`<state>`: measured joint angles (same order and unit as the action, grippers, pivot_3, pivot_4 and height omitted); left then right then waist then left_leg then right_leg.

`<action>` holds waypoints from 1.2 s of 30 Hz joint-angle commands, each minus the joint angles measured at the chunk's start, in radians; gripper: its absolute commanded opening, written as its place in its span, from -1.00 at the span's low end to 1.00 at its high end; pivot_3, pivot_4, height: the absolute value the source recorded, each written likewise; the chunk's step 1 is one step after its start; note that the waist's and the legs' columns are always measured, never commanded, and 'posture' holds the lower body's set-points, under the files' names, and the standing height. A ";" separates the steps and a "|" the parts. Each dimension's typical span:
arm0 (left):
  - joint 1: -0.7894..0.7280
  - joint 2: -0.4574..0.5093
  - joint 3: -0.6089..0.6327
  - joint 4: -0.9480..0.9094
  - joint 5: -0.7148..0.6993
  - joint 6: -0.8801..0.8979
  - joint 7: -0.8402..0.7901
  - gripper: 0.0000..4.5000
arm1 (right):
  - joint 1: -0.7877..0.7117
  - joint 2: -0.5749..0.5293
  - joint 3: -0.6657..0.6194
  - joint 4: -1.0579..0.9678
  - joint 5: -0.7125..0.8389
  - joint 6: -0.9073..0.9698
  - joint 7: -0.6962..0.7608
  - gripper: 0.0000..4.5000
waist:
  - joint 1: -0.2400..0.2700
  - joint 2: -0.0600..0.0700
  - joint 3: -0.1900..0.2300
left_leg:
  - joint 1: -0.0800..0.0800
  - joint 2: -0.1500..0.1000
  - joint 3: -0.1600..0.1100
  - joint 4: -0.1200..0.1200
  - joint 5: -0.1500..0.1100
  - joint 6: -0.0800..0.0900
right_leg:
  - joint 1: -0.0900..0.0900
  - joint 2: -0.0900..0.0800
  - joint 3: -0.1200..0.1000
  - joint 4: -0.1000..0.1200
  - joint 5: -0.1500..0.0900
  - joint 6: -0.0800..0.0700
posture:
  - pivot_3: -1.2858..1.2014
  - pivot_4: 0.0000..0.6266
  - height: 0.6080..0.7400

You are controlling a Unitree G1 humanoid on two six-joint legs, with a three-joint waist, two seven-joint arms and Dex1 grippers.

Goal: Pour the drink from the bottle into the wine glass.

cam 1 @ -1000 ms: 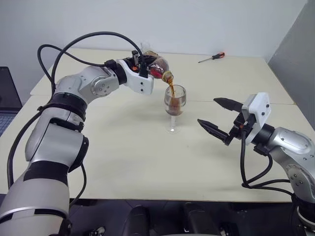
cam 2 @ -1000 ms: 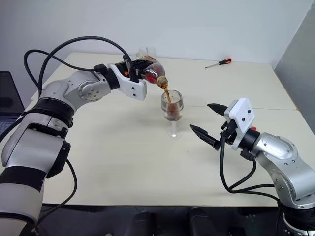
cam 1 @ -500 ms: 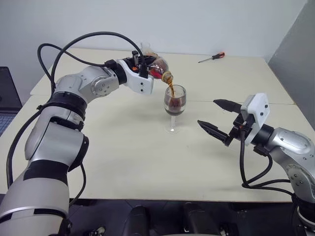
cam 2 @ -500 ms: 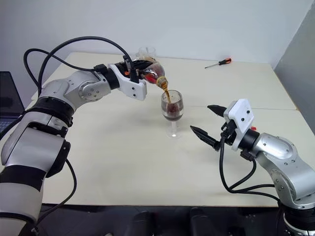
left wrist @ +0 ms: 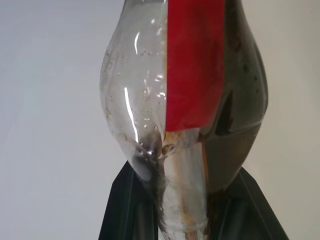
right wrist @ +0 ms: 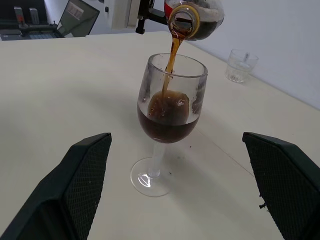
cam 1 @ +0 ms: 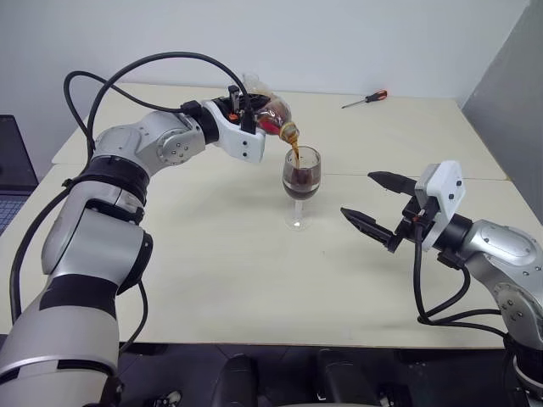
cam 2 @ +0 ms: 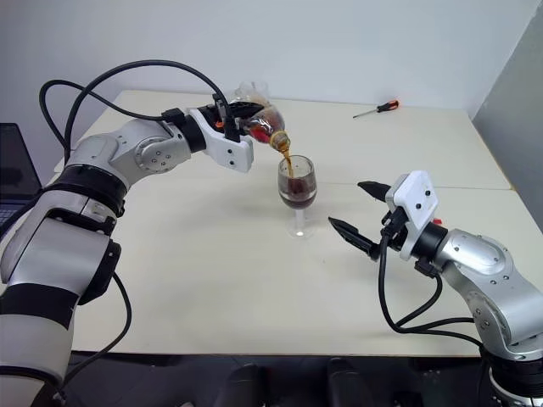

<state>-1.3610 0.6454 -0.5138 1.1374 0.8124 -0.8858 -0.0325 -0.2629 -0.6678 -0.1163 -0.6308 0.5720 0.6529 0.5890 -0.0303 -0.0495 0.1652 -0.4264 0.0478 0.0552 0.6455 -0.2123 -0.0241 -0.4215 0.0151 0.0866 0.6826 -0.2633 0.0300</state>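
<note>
Since a second ago only the drink (right wrist: 167, 125) has risen in the wine glass (cam 1: 300, 181) on the bench (cam 1: 212, 263), the left hand (cam 1: 248, 112) pinching the tilted bottle (cam 1: 273, 116), its base hidden, the right hand (cam 1: 380, 202) spread nearby.

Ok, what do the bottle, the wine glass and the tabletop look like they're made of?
Bottle: likely thin clear plastic, glossy, with soft highlights and a red label. Wine glass: looks like clear glass, with a smooth bowl, a slim stem and a shiny foot. Tabletop: cream, matte and smooth, perhaps laminate; the pictures leave that open.
</note>
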 commanded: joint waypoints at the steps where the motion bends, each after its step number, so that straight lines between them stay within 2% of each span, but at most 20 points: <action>1: -0.034 0.015 0.024 -0.005 -0.031 -0.006 0.009 -0.67 | -0.019 -0.013 -0.021 -0.023 0.007 -0.012 0.006 1.00 | 0.000 0.000 0.000 | 0.000 0.000 0.000 0.000 0.000 0.000 | 0.000 0.000 0.000 0.000 0.000 0.000 | 0.03 -0.52 1.00; 8: 0.011 -0.034 0.119 -0.003 -0.231 -0.036 -0.153 -0.67 | -0.019 -0.015 -0.017 -0.022 0.003 -0.013 0.009 1.00 | 0.001 0.000 0.000 | 0.000 0.000 0.000 0.000 0.000 0.000 | 0.000 0.000 0.000 0.000 0.000 0.000 | 0.03 -0.52 1.00; 16: 0.063 -0.070 0.221 -0.030 -0.413 0.030 -0.327 -0.67 | -0.020 -0.021 -0.017 -0.017 0.002 -0.013 0.014 1.00 | -0.002 0.000 0.000 | 0.000 0.000 0.000 0.001 0.000 0.000 | 0.000 0.000 0.000 0.001 0.000 0.000 | 0.03 -0.52 1.00; 20: 0.114 -0.152 0.410 -0.083 -0.696 0.265 -0.488 -0.67 | -0.030 -0.019 -0.019 -0.009 0.010 -0.015 0.021 1.00 | 0.000 0.000 0.000 | 0.000 0.000 0.000 0.001 0.000 0.000 | 0.000 0.000 0.000 0.001 0.000 0.000 | 0.03 -0.52 1.00; 23: 0.191 -0.195 0.524 -0.205 -0.865 0.463 -0.556 -0.67 | -0.049 0.000 -0.034 0.003 0.037 -0.006 0.016 1.00 | -0.003 0.000 0.000 | 0.000 0.000 0.000 0.002 0.000 0.000 | 0.000 0.000 -0.001 0.002 0.000 0.000 | 0.03 -0.52 1.00; 25: 0.270 -0.207 0.590 -0.292 -0.937 0.616 -0.529 -0.67 | -0.071 0.017 -0.057 0.012 0.079 0.004 0.014 1.00 | -0.004 0.000 0.000 | 0.000 0.000 -0.001 0.002 0.000 0.000 | 0.000 0.000 0.000 0.003 0.000 0.000 | 0.03 -0.52 1.00; 29: 0.444 -0.216 0.674 -0.440 -0.990 0.832 -0.415 -0.67 | -0.094 0.003 -0.069 0.023 0.117 0.014 0.037 1.00 | -0.011 0.001 -0.001 | 0.003 0.001 -0.002 0.002 0.000 0.000 | 0.000 0.000 0.000 0.007 0.000 0.000 | 0.03 -0.52 1.00; 33: 0.579 -0.225 0.703 -0.546 -0.996 0.929 -0.345 -0.67 | -0.138 0.004 -0.060 0.022 0.170 0.036 0.043 1.00 | -0.009 0.001 -0.001 | 0.003 0.001 -0.004 0.002 0.000 0.000 | 0.000 0.000 -0.001 0.009 0.000 0.000 | 0.03 -0.52 1.00; 36: 0.666 -0.238 0.718 -0.598 -0.991 0.950 -0.296 -0.67 | -0.192 -0.030 -0.034 0.023 0.220 0.121 0.053 1.00 | -0.001 0.001 -0.001 | 0.002 0.000 -0.004 0.003 0.000 0.000 | 0.000 0.000 -0.002 0.009 0.000 0.000 | 0.03 -0.52 1.00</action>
<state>-0.6835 0.4025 0.1816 0.6243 -0.1702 0.0693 -0.3568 -0.4320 -0.6737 -0.1445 -0.5863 0.7530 0.7416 0.6324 -0.0315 -0.0489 0.1646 -0.4248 0.0483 0.0509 0.6488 -0.2122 -0.0241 -0.4213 0.0141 0.0849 0.6911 -0.2631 0.0299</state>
